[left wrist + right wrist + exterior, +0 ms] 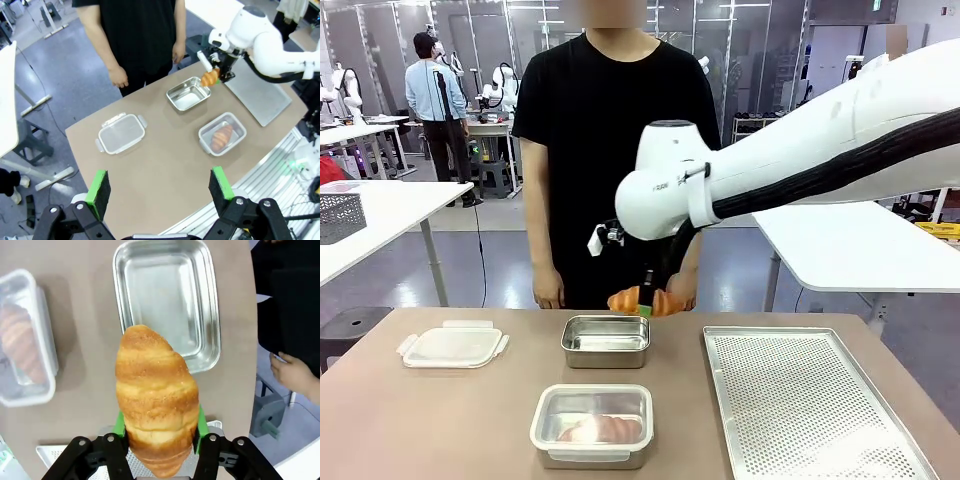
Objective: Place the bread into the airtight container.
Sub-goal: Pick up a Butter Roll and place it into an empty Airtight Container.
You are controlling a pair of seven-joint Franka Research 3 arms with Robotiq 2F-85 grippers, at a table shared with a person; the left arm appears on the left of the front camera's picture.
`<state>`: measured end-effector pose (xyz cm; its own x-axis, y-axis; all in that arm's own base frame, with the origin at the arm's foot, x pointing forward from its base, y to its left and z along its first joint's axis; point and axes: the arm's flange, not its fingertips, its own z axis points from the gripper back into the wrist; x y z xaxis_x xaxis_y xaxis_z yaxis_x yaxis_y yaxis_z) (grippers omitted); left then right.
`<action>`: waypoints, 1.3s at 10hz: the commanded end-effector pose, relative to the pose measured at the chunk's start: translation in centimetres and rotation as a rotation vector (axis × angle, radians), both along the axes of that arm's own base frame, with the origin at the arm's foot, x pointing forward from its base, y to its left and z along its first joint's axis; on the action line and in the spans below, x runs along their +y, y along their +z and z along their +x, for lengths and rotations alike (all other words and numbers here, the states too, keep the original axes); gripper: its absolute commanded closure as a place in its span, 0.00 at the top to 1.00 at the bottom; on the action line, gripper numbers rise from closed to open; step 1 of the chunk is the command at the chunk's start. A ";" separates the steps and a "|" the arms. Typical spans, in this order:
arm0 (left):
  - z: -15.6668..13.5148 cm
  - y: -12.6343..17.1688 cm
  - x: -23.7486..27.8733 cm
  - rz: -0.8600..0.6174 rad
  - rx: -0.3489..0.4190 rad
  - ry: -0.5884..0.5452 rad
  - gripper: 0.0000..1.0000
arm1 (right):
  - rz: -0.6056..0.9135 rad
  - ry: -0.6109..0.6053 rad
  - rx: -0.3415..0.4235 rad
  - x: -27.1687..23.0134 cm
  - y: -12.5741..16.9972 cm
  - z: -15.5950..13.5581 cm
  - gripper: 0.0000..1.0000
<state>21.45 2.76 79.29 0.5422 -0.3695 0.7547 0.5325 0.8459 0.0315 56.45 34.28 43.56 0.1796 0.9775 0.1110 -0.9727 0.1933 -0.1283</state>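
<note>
My right gripper (642, 303) is shut on a golden croissant-shaped piece of bread (157, 400), its green pads pressing both sides. It hangs above the table just past the far right corner of an open steel container (605, 341). That empty container (167, 295) lies ahead of the bread in the right wrist view. In the left wrist view the held bread (210, 78) hovers at the edge of the open container (187, 93). My left gripper (159, 185) stands open high above the near table edge, nothing between its fingers.
A second container (592, 425) with a clear lid on it holds another croissant at the front centre. A loose clear lid (453, 346) lies at the left. A perforated metal tray (800, 400) covers the right side. The person's hands (549, 293) hang at the far edge.
</note>
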 end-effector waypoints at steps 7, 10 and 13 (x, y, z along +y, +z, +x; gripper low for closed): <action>0.0 0.1 0.0 -0.001 0.001 0.002 1.00 | -0.022 0.003 0.043 8.0 -3.8 3.4 0.63; 0.0 0.1 0.0 -0.001 0.001 0.002 1.00 | -0.018 0.073 0.045 8.6 -6.2 5.0 0.63; 0.0 0.1 0.0 -0.001 0.001 0.002 1.00 | -0.047 0.075 0.055 8.8 -7.0 5.2 0.63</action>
